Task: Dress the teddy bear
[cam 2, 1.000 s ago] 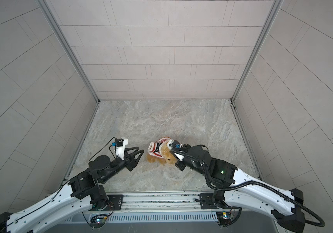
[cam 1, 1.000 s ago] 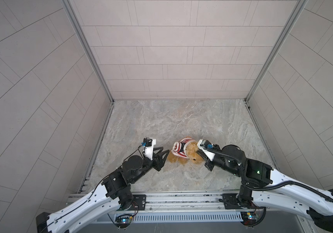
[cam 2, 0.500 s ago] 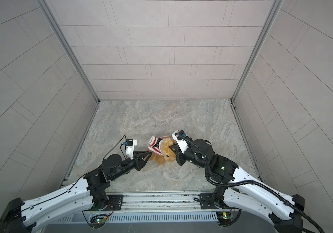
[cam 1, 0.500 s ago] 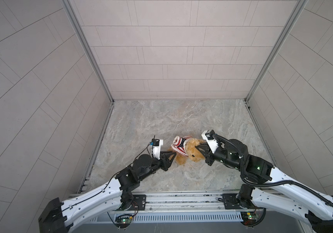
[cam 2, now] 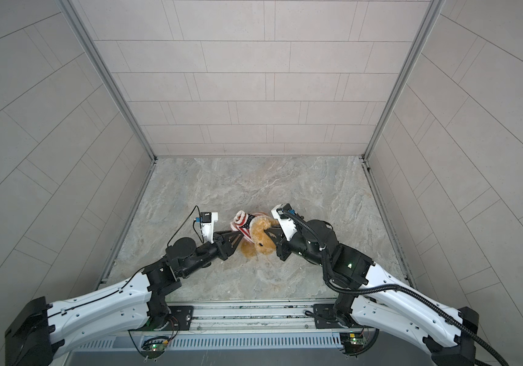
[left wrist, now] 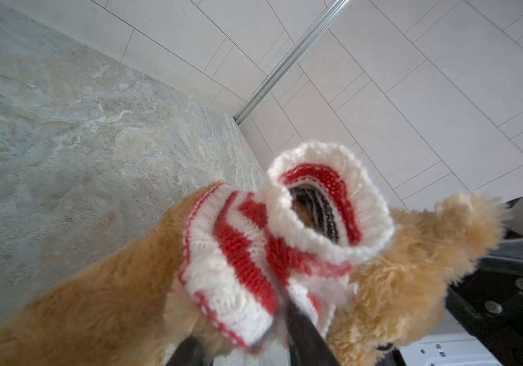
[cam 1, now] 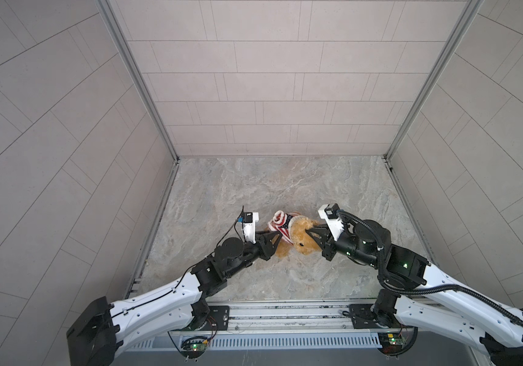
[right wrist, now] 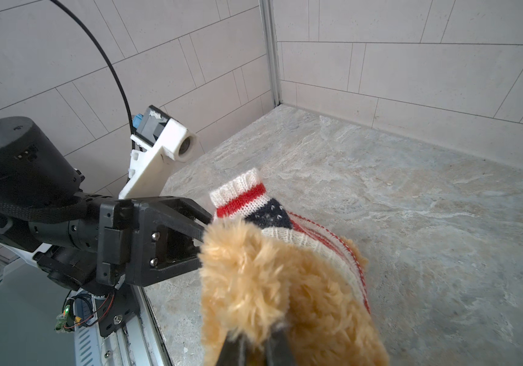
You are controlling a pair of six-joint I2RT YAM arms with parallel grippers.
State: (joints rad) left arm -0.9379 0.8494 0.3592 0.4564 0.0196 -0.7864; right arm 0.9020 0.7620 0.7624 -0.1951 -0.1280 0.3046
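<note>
In both top views a small, fluffy, golden-brown teddy bear (cam 1: 300,241) (cam 2: 261,243) sits in the gap between two sets of robot fingers, over the front middle of a grey marbled tabletop (cam 1: 254,190). Whether it rests on the stone or hangs just above it cannot be told.

A knitted sweater (cam 1: 280,223) with red and white stripes and a navy patch dotted white is bunched around the bear's body, on the side nearer the left fingers (cam 1: 268,236). Those fingers are still parted around the edge of the striped knit. In the left wrist view the sweater's edge lies between the two dark left fingers (left wrist: 307,336). A rolled white cuff (left wrist: 326,202) gapes open just beyond the fingertips, and the teddy bear (left wrist: 95,301) shows as golden plush on either side.

The right fingers (cam 1: 315,236) come in from the opposite side and are clamped tight on the bear. In the right wrist view the teddy bear (right wrist: 269,285) has a tuft of fur squeezed between the right fingers (right wrist: 277,348). The sweater (right wrist: 247,196) lies just past that tuft, and the left fingers (right wrist: 184,215) face them from the bear's far side.

Pale tiled walls (cam 1: 269,79) enclose the tabletop on three sides.
</note>
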